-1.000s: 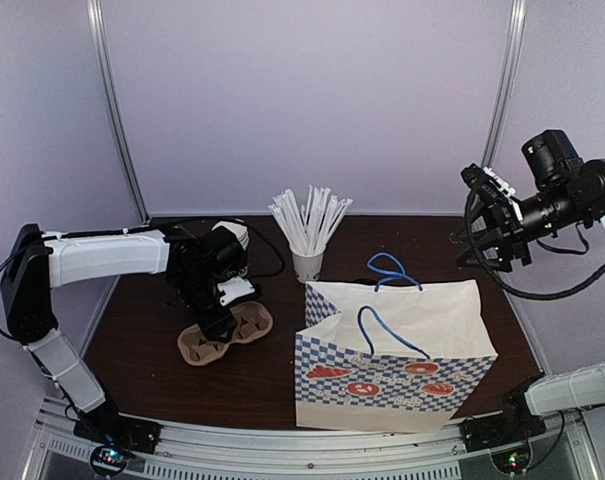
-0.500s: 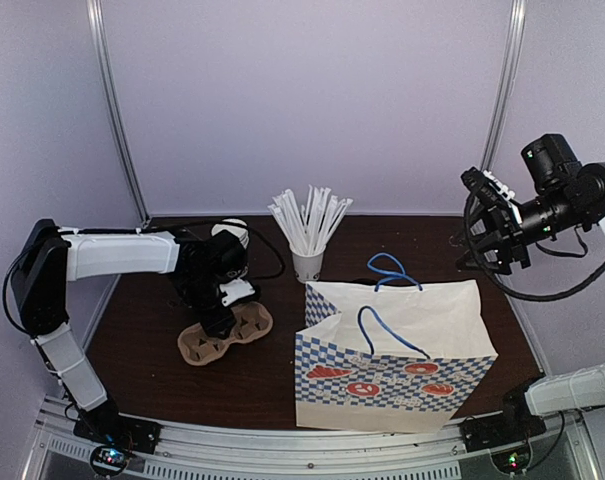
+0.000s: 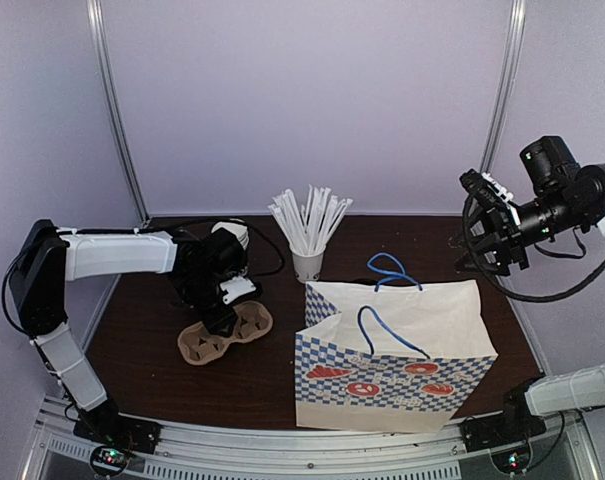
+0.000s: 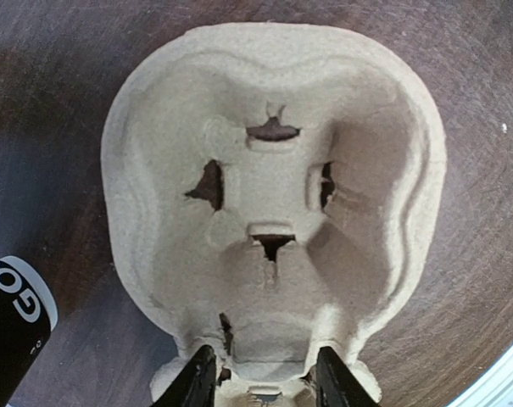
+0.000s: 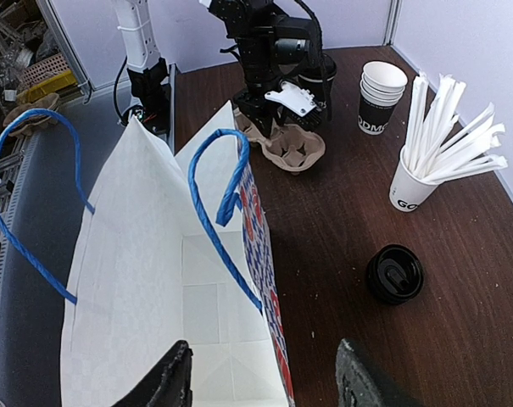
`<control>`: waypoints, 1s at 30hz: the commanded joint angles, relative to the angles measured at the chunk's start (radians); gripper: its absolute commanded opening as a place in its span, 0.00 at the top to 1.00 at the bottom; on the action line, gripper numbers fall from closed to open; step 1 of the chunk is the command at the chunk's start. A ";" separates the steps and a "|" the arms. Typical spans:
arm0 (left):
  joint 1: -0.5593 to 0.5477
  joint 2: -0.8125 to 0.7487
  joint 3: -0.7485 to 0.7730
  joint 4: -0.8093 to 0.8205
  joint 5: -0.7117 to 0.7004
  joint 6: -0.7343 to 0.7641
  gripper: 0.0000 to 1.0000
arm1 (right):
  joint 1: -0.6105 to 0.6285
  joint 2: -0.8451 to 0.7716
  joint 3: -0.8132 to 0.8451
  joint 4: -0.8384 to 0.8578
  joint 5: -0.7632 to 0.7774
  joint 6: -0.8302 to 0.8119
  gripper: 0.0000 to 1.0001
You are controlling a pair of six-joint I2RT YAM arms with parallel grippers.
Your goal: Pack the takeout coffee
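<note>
A loose black lid lies on the table beside the bag in the right wrist view; in the top view it is hidden behind the bag. My left gripper (image 3: 220, 318) is down on a brown cardboard cup carrier (image 3: 224, 333). In the left wrist view its gripper (image 4: 264, 386) has both fingers still closing over the carrier's (image 4: 273, 203) narrow middle. My right gripper (image 3: 485, 235) hangs open and empty high at the right; in its wrist view the gripper (image 5: 260, 373) looks down over the bag's open mouth.
A white paper bag (image 3: 392, 350) with blue checks and blue handles stands open at the front centre; its inside (image 5: 154, 280) shows bare white. A white cup of straws (image 3: 307, 262) stands behind it. A stack of lidless black cups (image 3: 232, 240) stands by the left gripper.
The left arm's elbow has shifted slightly while its gripper stays on the carrier. The right gripper has barely moved. The carrier and bag stay in place.
</note>
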 commanded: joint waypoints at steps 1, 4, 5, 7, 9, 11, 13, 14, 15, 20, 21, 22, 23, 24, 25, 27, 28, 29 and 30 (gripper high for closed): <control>0.003 -0.050 -0.030 0.033 0.050 -0.010 0.59 | -0.006 -0.010 -0.007 0.011 -0.014 0.016 0.43; 0.003 -0.031 -0.037 0.032 0.036 -0.008 0.59 | -0.006 -0.003 -0.003 0.012 -0.015 0.017 0.43; 0.003 -0.023 -0.036 0.033 0.027 -0.009 0.59 | -0.007 -0.002 0.000 0.011 -0.015 0.017 0.43; 0.003 -0.011 -0.035 0.036 0.025 -0.007 0.59 | -0.007 0.001 0.002 0.010 -0.015 0.016 0.43; 0.003 -0.004 -0.035 0.043 0.020 -0.005 0.59 | -0.007 0.001 0.003 0.011 -0.016 0.016 0.43; 0.003 0.002 -0.033 0.044 0.011 -0.005 0.60 | -0.007 0.000 -0.001 0.011 -0.014 0.016 0.43; 0.003 0.004 -0.035 0.051 0.013 -0.005 0.60 | -0.009 -0.001 -0.004 0.011 -0.014 0.016 0.43; 0.003 0.004 -0.037 0.059 0.015 -0.007 0.61 | -0.009 -0.003 -0.006 0.013 -0.013 0.016 0.43; 0.003 0.004 -0.040 0.065 0.017 -0.008 0.61 | -0.009 -0.003 -0.007 0.013 -0.013 0.016 0.43; 0.003 0.013 -0.039 0.066 0.010 -0.010 0.64 | -0.012 -0.010 -0.015 0.017 -0.014 0.016 0.43; 0.003 0.013 -0.040 0.066 0.010 -0.010 0.65 | -0.013 -0.011 -0.017 0.017 -0.014 0.016 0.43; 0.003 0.013 -0.040 0.066 0.010 -0.012 0.66 | -0.013 -0.013 -0.018 0.017 -0.014 0.016 0.43; 0.003 0.012 -0.040 0.066 0.013 -0.014 0.67 | -0.014 -0.015 -0.017 0.017 -0.014 0.016 0.43; 0.003 0.011 -0.040 0.066 0.012 -0.013 0.68 | -0.015 -0.015 -0.017 0.017 -0.014 0.016 0.43; 0.003 0.010 -0.038 0.066 0.013 -0.015 0.69 | -0.014 -0.016 -0.018 0.017 -0.014 0.017 0.43; 0.003 0.003 -0.038 0.066 0.019 -0.016 0.71 | -0.014 -0.018 -0.017 0.017 -0.012 0.016 0.43; 0.003 0.000 -0.038 0.066 0.023 -0.018 0.72 | -0.015 -0.019 -0.015 0.017 -0.011 0.016 0.43; 0.003 -0.003 -0.039 0.066 0.027 -0.018 0.73 | -0.014 -0.019 -0.012 0.017 -0.011 0.017 0.43; 0.003 -0.006 -0.039 0.066 0.031 -0.020 0.74 | -0.014 -0.019 -0.010 0.015 -0.010 0.017 0.43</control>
